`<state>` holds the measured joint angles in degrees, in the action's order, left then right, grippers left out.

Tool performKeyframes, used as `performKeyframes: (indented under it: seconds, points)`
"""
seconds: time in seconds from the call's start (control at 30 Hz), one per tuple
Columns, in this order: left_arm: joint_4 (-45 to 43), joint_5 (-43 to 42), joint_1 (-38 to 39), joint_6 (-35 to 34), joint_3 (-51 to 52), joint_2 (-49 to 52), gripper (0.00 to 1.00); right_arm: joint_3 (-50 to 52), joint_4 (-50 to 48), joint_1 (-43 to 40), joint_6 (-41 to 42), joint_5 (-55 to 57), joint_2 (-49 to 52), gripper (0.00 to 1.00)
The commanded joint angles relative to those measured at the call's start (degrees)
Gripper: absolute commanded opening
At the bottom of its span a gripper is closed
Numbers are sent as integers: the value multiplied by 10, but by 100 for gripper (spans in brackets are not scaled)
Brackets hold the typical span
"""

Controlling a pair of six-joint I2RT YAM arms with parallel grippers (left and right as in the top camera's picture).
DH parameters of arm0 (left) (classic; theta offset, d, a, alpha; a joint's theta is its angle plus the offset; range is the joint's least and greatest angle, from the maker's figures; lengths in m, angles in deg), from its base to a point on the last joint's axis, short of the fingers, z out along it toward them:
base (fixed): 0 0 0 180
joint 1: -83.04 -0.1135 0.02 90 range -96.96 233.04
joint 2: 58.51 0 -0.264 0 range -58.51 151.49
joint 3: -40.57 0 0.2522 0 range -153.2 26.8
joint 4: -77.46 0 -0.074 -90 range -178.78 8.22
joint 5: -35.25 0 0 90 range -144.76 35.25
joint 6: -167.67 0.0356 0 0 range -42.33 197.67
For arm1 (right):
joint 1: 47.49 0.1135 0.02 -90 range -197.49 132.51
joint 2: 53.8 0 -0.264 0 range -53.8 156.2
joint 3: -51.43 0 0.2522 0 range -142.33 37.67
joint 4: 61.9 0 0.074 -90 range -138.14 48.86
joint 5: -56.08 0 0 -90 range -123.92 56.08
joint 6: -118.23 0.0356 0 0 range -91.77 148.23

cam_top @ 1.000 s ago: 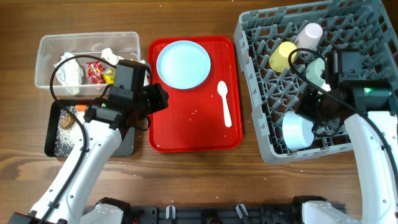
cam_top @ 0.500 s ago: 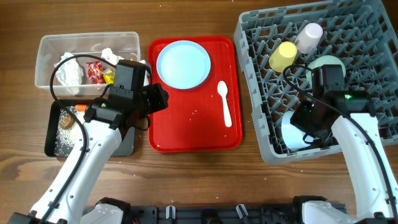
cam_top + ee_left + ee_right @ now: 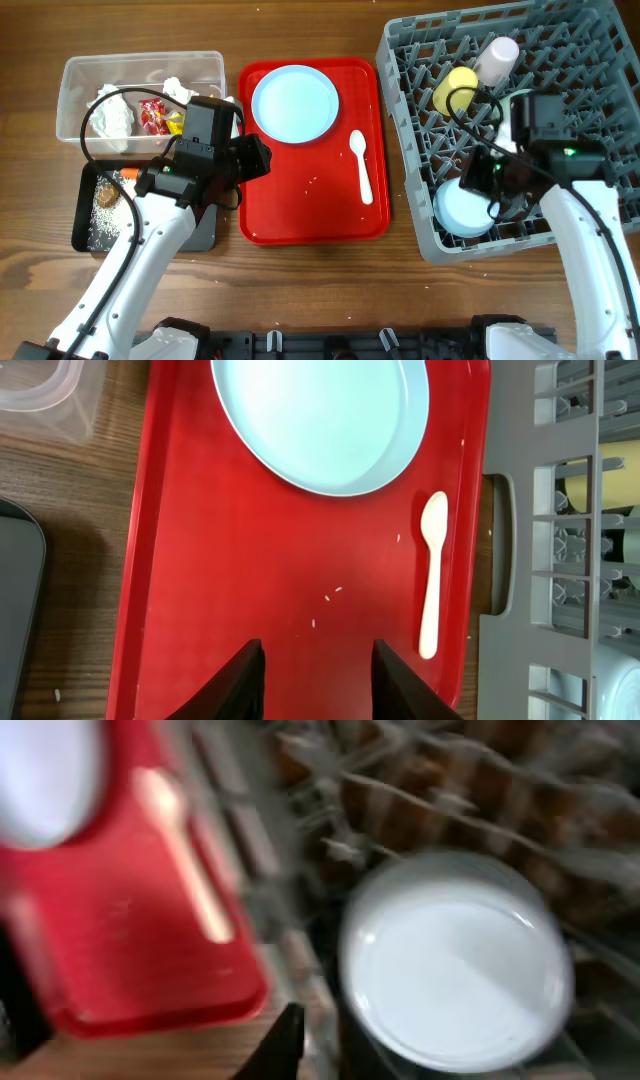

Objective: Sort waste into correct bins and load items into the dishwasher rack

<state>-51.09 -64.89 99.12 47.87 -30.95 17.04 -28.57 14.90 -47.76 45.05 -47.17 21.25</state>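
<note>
A pale blue plate [image 3: 295, 103] and a white spoon [image 3: 361, 165] lie on the red serving tray [image 3: 310, 215]. My left gripper [image 3: 257, 160] hovers over the tray's left part, open with nothing between its fingers [image 3: 243, 682]; the plate [image 3: 320, 420] and spoon [image 3: 432, 585] lie ahead of it. In the dishwasher rack [image 3: 420, 150], a pale blue bowl [image 3: 462, 208] lies mouth up at the front left, with my right gripper [image 3: 480, 182] at its rim. In the blurred right wrist view, one finger [image 3: 282, 1042] shows beside the bowl [image 3: 455, 965]; the other is hidden.
A yellow cup [image 3: 455, 88], a pink cup [image 3: 497, 58] and a second bowl [image 3: 510, 108] sit in the rack. The clear tub [image 3: 75, 75] holds tissues [image 3: 115, 115] and wrappers [image 3: 155, 115]. The black tray [image 3: 85, 235] holds grains [image 3: 103, 197] and a carrot [image 3: 128, 175].
My right arm has swung left and forward, and the bowl has gone from lying on its side to resting mouth up in the rack's front left corner. The left arm has not moved.
</note>
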Motion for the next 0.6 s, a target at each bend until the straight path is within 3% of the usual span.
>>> performKeyframes:
  seconds: [0.0, 0.1, 0.17, 0.3, 0.57]
  points:
    - [3, 8, 2, 11, -11, 3, 35, -15, -9, 2, -84, -105, -5, 19]
    - [7, 8, 2, 11, -11, 3, 36, -6, -13, 20, -133, -104, 10, 37]
    - [6, 8, 2, 11, -11, 3, 36, -4, -14, 35, -156, -103, 24, 43]
    - [8, 8, 2, 11, -11, 3, 36, -4, -24, 78, -129, -26, 74, 48]
    - [15, 8, 2, 11, -11, 3, 38, -4, -64, 97, -106, -17, 184, 50]
